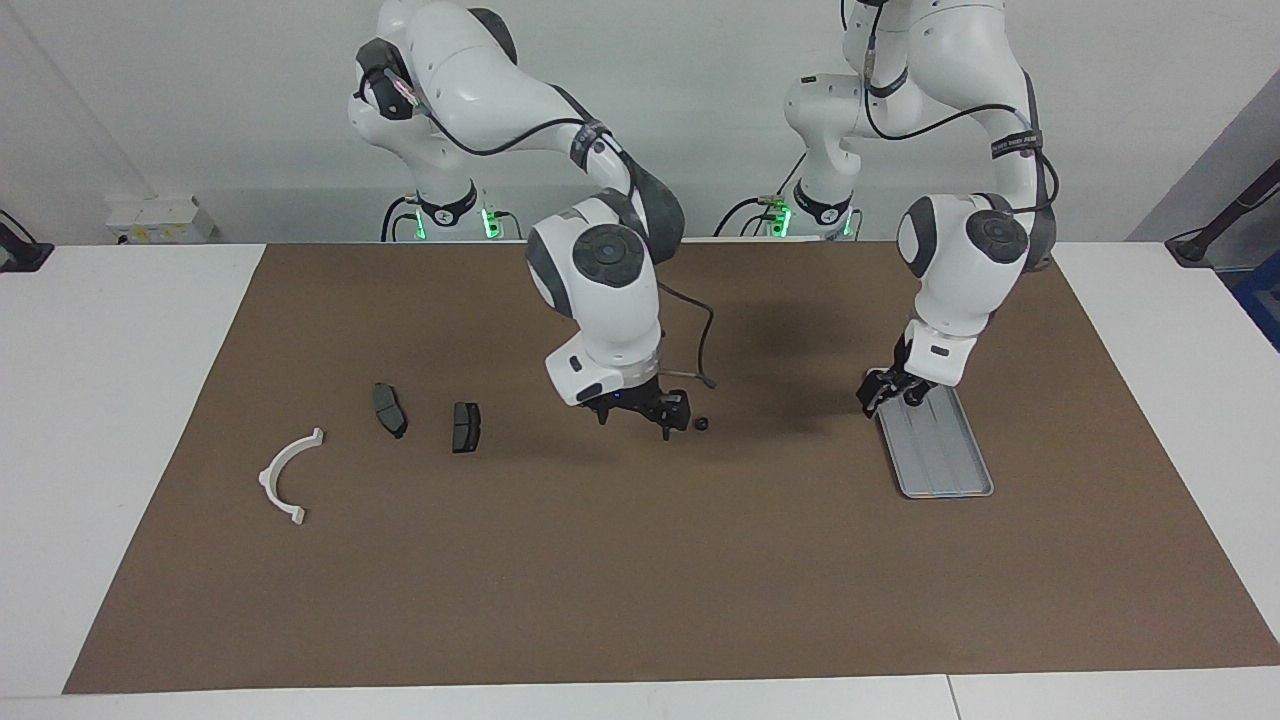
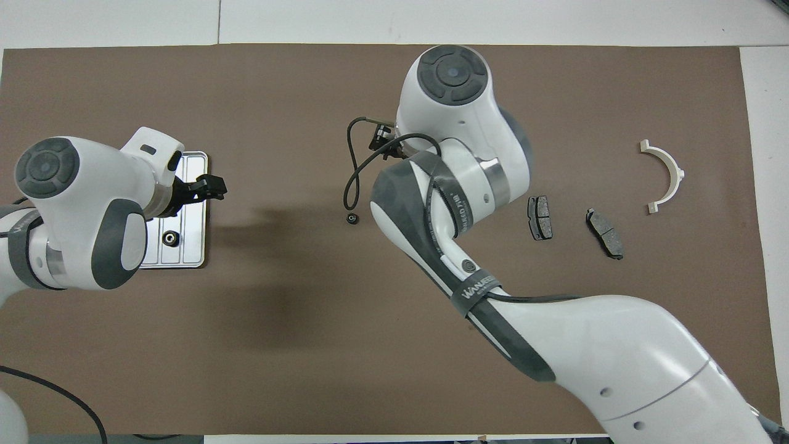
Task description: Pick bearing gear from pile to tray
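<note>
A small black bearing gear (image 1: 702, 424) lies on the brown mat near the table's middle; it also shows in the overhead view (image 2: 352, 219). My right gripper (image 1: 637, 422) hangs open just above the mat beside it, toward the pile; my arm partly hides it in the overhead view. A second bearing gear (image 2: 171, 237) lies in the silver tray (image 2: 192, 234), at the tray's end nearer the robots. My left gripper (image 1: 880, 392) hovers over the tray's (image 1: 945, 460) edge facing the table's middle; it also shows from above (image 2: 206, 185).
The pile lies toward the right arm's end: a white half-ring bracket (image 1: 288, 475) and two dark brake pads (image 1: 389, 409) (image 1: 465, 426), also seen from above (image 2: 664, 176) (image 2: 540, 217) (image 2: 605, 233). A brown mat (image 1: 600, 580) covers the table.
</note>
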Action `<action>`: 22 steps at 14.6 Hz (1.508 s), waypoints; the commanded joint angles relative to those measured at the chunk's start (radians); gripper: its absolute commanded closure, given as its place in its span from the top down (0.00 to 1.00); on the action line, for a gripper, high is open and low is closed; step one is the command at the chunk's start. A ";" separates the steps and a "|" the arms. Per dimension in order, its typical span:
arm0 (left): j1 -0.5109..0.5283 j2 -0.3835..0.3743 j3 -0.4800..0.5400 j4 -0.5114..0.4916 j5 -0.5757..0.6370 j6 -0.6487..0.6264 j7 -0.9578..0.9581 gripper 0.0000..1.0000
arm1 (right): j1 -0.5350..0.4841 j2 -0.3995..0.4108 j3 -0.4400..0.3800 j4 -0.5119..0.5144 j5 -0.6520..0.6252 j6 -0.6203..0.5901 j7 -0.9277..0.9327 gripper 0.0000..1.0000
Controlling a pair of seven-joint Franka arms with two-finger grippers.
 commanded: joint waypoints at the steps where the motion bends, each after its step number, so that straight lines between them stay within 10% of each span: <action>1: -0.139 0.059 0.015 0.112 0.005 -0.075 -0.196 1.00 | -0.080 -0.080 0.011 -0.019 -0.012 -0.069 -0.170 1.00; 6: -0.362 0.289 0.018 0.351 0.013 -0.119 -0.506 1.00 | -0.277 -0.235 0.011 -0.023 0.003 -0.211 -0.513 1.00; 13: -0.396 0.289 0.018 0.257 0.020 -0.046 -0.514 0.94 | -0.397 -0.401 -0.006 -0.033 -0.001 -0.377 -0.645 1.00; 22: -0.408 0.300 0.018 0.244 0.020 -0.018 -0.554 0.56 | -0.446 -0.441 -0.087 -0.105 -0.012 -0.381 -0.771 1.00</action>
